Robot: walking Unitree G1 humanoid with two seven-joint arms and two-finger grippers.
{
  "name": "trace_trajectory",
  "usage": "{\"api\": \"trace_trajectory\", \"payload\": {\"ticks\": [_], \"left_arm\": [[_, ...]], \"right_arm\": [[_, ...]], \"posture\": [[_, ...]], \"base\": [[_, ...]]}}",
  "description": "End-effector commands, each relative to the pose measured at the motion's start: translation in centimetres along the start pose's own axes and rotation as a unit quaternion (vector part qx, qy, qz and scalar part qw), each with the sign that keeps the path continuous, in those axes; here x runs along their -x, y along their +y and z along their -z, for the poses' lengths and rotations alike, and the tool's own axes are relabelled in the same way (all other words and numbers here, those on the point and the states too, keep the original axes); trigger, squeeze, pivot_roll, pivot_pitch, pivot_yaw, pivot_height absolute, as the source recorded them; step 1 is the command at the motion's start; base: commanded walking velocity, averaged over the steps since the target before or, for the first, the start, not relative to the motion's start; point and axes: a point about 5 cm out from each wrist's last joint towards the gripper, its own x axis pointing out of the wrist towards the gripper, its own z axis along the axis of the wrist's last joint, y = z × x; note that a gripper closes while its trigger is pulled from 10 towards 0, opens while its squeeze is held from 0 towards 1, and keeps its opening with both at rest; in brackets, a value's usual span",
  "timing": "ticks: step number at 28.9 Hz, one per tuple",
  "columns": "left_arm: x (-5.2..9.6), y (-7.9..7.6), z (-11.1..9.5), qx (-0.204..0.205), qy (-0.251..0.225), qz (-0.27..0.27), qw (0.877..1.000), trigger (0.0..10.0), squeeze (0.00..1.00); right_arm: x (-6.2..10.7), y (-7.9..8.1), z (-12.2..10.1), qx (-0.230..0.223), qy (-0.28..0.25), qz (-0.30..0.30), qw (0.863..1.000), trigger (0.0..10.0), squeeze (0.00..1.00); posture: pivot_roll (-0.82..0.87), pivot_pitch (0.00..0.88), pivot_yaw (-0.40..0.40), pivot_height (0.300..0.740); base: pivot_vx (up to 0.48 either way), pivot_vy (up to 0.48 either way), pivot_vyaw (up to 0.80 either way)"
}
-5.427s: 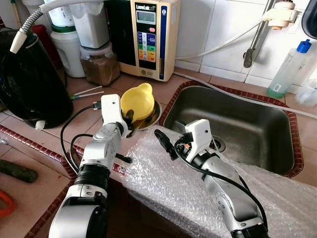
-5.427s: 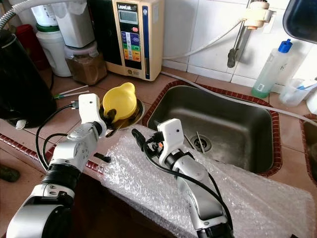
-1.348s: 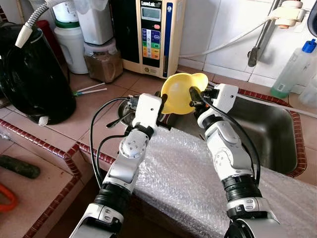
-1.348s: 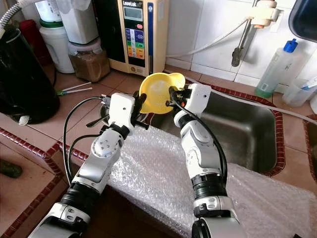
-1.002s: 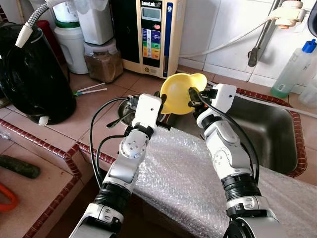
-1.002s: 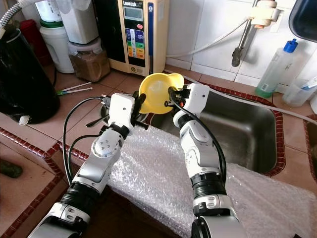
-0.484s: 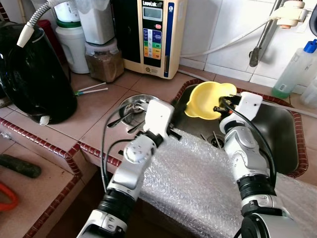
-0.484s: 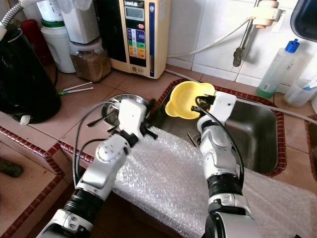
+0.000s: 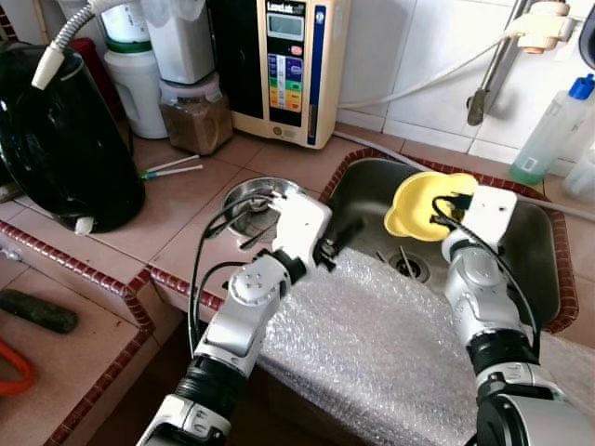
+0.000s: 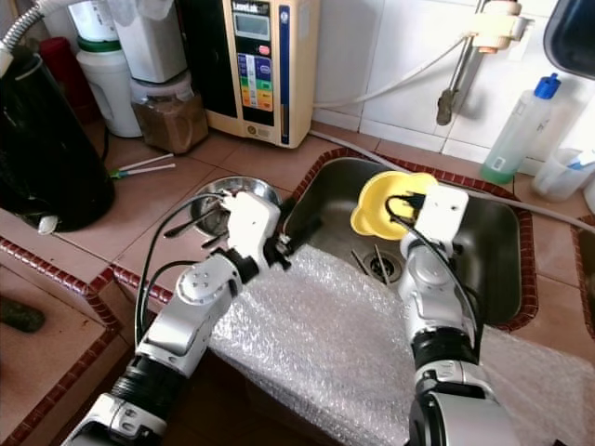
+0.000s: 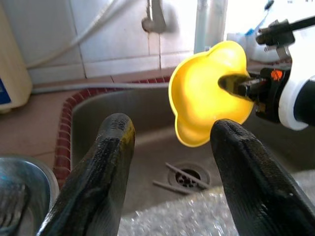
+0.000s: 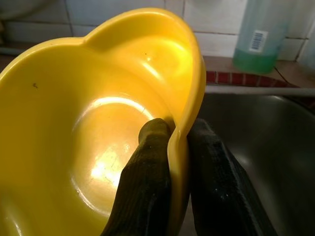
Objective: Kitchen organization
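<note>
Right gripper (image 12: 172,162) pinches yellow bowl (image 9: 418,200) rim over sink (image 9: 539,279) — L gripper (image 11: 172,142) open.

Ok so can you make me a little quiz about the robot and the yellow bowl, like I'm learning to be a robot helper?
1. True or false: the left gripper is holding the yellow bowl.
2. What is the yellow bowl hanging over? A) the black kettle B) the sink C) the floor
3. Fill in: the right gripper pinches the bowl by its ____.

Key: 1. False, the left gripper is open and empty, above the bubble wrap. 2. B. 3. rim, with one finger inside and one outside.
</note>
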Motion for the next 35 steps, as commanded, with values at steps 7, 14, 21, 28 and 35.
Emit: {"api": "trace_trajectory", "payload": {"ticks": [7, 14, 21, 28, 35], "left_arm": [[0.2, -0.3, 0.1, -0.016, 0.029, 0.035, 0.999, 10.0, 1.0], [0.3, 0.0, 0.0, -0.018, 0.033, 0.031, 0.999, 10.0, 1.0], [0.2, 0.3, -0.1, -0.017, 0.035, 0.021, 0.999, 10.0, 1.0], [0.2, 0.4, 0.0, -0.014, 0.038, 0.016, 0.999, 10.0, 1.0], [0.2, 0.5, 0.0, -0.017, 0.04, 0.012, 0.999, 10.0, 1.0]], "right_arm": [[0.0, -1.0, 1.7, 0.04, 0.048, 0.031, 0.998, 0.0, 0.0], [0.1, -1.1, 2.7, 0.026, 0.077, 0.03, 0.996, 1.9, 0.16], [0.2, -1.0, 3.0, 0.002, 0.086, 0.029, 0.996, 10.0, 1.0], [0.2, -0.9, 3.2, -0.005, 0.094, 0.031, 0.995, 10.0, 1.0], [0.2, -0.6, 3.3, -0.011, 0.097, 0.018, 0.995, 10.0, 1.0]], "posture": [[0.02, 0.0, -0.008, 0.74], [0.01, 0.0, -0.01, 0.74], [0.01, 0.0, -0.012, 0.74], [0.01, 0.0, -0.013, 0.74], [0.02, 0.0, -0.013, 0.74]], "base": [[0.0, 0.0, 0.0], [0.0, 0.0, 0.0], [0.0, 0.0, 0.0], [0.0, 0.0, 0.0], [0.0, 0.0, 0.0]]}}
